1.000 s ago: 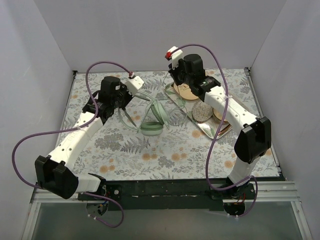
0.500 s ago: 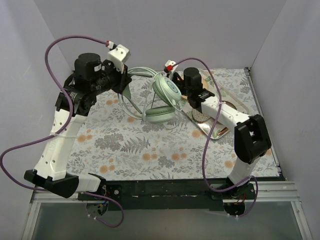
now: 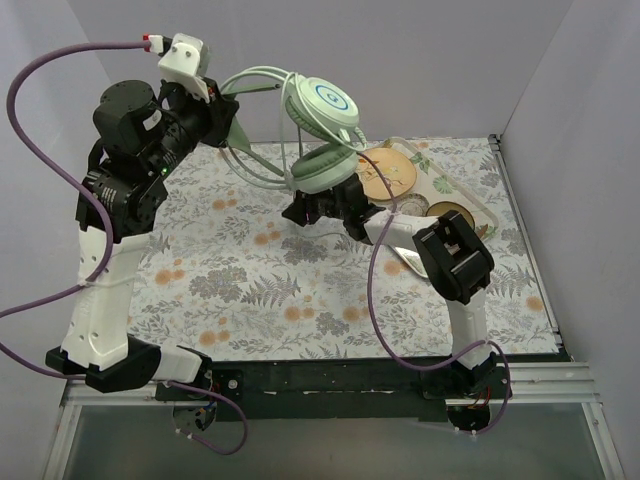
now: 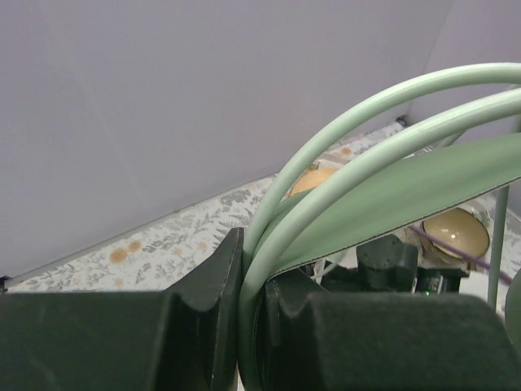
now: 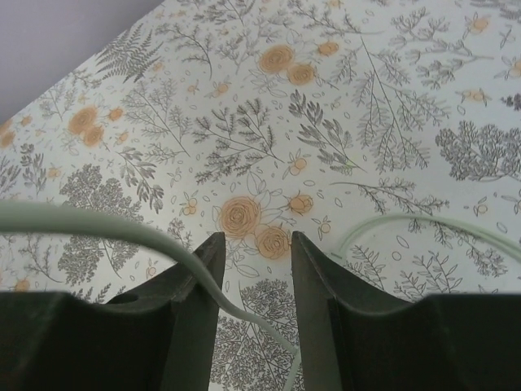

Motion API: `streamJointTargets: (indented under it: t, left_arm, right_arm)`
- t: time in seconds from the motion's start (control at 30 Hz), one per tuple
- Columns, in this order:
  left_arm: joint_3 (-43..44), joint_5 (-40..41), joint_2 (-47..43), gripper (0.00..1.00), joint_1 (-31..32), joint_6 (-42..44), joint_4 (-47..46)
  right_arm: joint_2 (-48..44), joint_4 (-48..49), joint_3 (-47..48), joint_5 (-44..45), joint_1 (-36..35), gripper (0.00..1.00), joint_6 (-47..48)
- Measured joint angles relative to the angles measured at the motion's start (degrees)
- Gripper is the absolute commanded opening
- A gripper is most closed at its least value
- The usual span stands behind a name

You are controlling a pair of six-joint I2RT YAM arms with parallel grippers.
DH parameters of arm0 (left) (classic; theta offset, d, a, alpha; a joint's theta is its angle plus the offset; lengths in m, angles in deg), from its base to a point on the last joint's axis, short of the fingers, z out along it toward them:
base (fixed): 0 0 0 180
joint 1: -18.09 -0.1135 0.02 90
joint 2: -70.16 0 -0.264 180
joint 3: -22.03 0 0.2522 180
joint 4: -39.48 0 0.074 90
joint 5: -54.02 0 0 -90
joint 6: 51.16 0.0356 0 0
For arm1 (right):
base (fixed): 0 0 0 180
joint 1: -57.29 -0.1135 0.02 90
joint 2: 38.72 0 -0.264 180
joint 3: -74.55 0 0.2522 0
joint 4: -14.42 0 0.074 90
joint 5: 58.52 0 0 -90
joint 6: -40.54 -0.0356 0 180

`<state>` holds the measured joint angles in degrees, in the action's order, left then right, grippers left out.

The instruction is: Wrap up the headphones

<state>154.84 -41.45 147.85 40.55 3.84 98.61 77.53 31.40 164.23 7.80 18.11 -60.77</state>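
Headphones (image 3: 322,105) are way up in the air right now, hanging off the left gripper (image 4: 248,269), which is squeezed tight on the thin double-wire headband (image 4: 342,130), so both ear cups (image 3: 320,168) dangle well above the table (image 3: 250,280). The right gripper (image 5: 254,244) sits low under the cups with its jaws a little apart and nothing pinched. The green cable (image 5: 106,224) just drapes over one finger and drops down past the gap. My worry is that the pinch on those skinny wires looks small for that much swinging weight, so a quick move could make the headband twist or slip out. The loose cable could also slide off the right finger before it gets caught, or snag and yank the cups. Compared to a second ago it's a big change: the headphones were hanging lower from the left gripper between the arms, and now they're lifted high, with the right arm swung in from the far side to underneath them.
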Motion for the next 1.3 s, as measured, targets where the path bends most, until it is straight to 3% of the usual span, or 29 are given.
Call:
streamJointTargets:
  t: [0.23,0.33,0.6,0.67,0.8,0.97,1.13,1.3]
  left_arm:
    - [3.3,7.2,1.2,0.0,0.0,-1.4,-4.3]
    - [5.0,9.3,2.4,0.0,0.0,-2.2,-5.8]
    - [5.8,15.7,5.5,0.0,0.0,-2.0,-11.1]
    - [4.1,18.0,5.8,0.0,-0.2,-0.7,-12.9]
    - [0.3,21.5,7.0,0.0,-1.9,1.7,-17.6]
    - [0.4,22.7,12.0,0.0,-8.4,1.9,-22.0]
    - [1.8,22.7,18.7,0.0,-15.7,-0.9,-22.9]
    - [-1.5,26.7,23.2,0.0,-18.0,2.5,-26.5]
  right_arm:
    - [3.4,3.3,-3.7,2.5,-1.0,0.49,-3.6]
    - [4.2,4.3,-5.0,3.2,-1.6,0.45,-4.4]
    - [6.1,7.0,-9.7,4.3,-3.2,0.06,-5.3]
    - [6.1,6.9,-11.5,4.6,-3.5,0.02,-4.9]
    - [3.4,6.7,-15.1,5.7,-4.5,0.01,-4.2]
    - [-0.2,1.2,-16.9,7.3,-8.9,0.01,-0.8]
    - [-2.3,-9.7,-13.8,10.1,-16.0,0.01,4.6]
    - [-6.1,-19.9,-12.2,13.0,-22.3,0.01,10.1]
